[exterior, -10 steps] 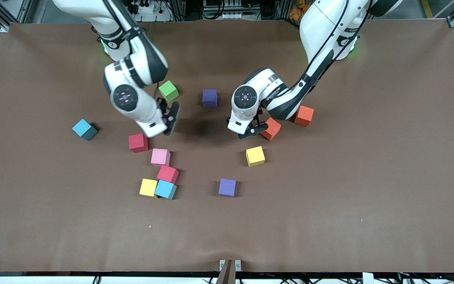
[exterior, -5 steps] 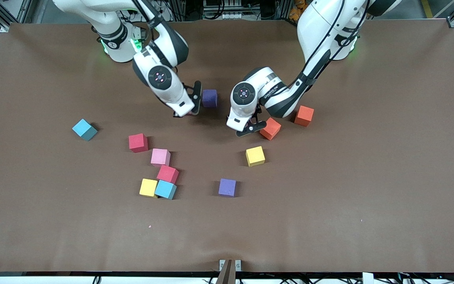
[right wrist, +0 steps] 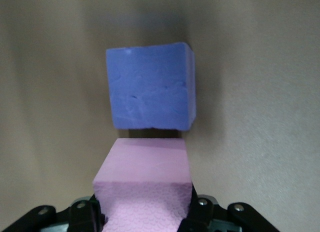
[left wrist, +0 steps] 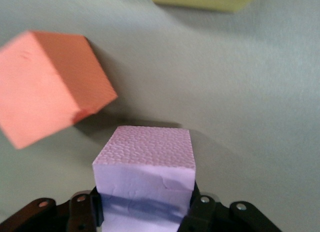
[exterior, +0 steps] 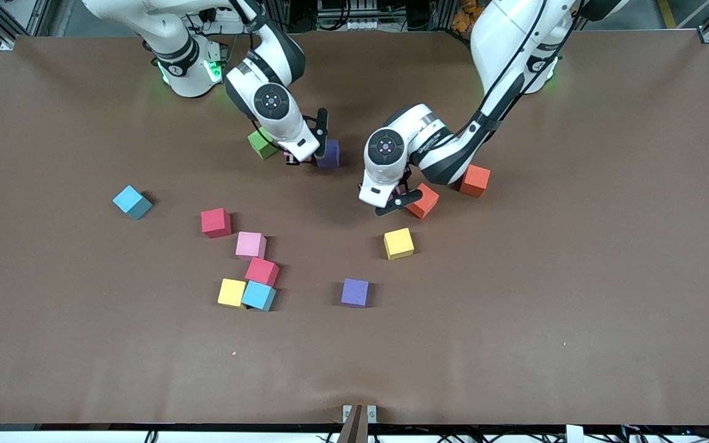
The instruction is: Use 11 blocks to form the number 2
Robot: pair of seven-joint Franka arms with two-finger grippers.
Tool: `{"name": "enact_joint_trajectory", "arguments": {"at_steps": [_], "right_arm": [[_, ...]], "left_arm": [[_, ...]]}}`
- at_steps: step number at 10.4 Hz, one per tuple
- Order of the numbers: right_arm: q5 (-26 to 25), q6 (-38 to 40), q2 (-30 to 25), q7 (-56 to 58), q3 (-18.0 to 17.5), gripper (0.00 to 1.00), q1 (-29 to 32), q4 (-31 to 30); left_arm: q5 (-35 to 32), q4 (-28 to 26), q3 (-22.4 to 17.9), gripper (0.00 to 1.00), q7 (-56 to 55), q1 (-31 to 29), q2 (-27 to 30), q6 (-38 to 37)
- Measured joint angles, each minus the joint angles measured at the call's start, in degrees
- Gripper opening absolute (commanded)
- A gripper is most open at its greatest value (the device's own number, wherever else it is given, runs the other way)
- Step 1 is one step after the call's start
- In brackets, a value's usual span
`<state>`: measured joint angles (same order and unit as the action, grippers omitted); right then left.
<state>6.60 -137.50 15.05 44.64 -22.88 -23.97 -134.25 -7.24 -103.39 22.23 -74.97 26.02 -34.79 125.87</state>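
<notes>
Pink foam is in both hands: the right hand point(right wrist: 144, 212) is closed on a pink cube point(right wrist: 145, 182) just beside the dark purple cube point(exterior: 330, 154), and the left hand point(left wrist: 145, 214) grips a pale pink cube point(left wrist: 145, 169) near an orange cube point(exterior: 423, 201). No number 2 exists yet (blocks lie scattered). Lowering crooked may push the purple neighbour away.

The front view looks down from high across the brown table point(exterior: 514, 344), facing both arm bases. Each wrist view looks close along its own fingers. The orange cube point(exterior: 423, 200) point(left wrist: 47, 87) and dark purple cube point(exterior: 330, 154) point(right wrist: 150, 87) appear in two views.
</notes>
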Motion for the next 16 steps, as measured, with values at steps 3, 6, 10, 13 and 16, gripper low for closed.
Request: {"name": "enact_joint_trajectory", "arguments": {"at_steps": [3, 6, 10, 13, 16], "right_arm": [[-0.58, -2.51, 1.33, -0.02, -0.04, 0.24, -0.01, -0.01], [-1.06, -2.79, 1.90, -0.56, -0.12, 0.24, -0.05, -0.01], [-1.22, -3.77, 2.27, -1.83, -0.39, 0.24, -0.26, -0.01], [-1.26, -4.66, 2.86, -2.11, -0.40, 0.24, -0.27, 0.00], [-1.36, -4.70, 2.87, -2.21, -0.40, 0.25, -0.72, 0.00]], "left_arm": [[0.00, -0.02, 0.05, 0.00, -9.35, -0.85, 2.01, -1.81], [2.56, -0.03, 0.16, 0.00, -14.05, -2.62, 2.18, -1.81], [4.71, -2.03, 0.28, 0.00, -21.24, -3.16, 4.02, 1.06], [4.74, -8.39, 0.34, 0.00, -30.23, -3.31, 8.01, 10.18], [4.80, -11.07, 0.32, 0.00, -41.50, -4.18, 11.72, 11.57]]}}
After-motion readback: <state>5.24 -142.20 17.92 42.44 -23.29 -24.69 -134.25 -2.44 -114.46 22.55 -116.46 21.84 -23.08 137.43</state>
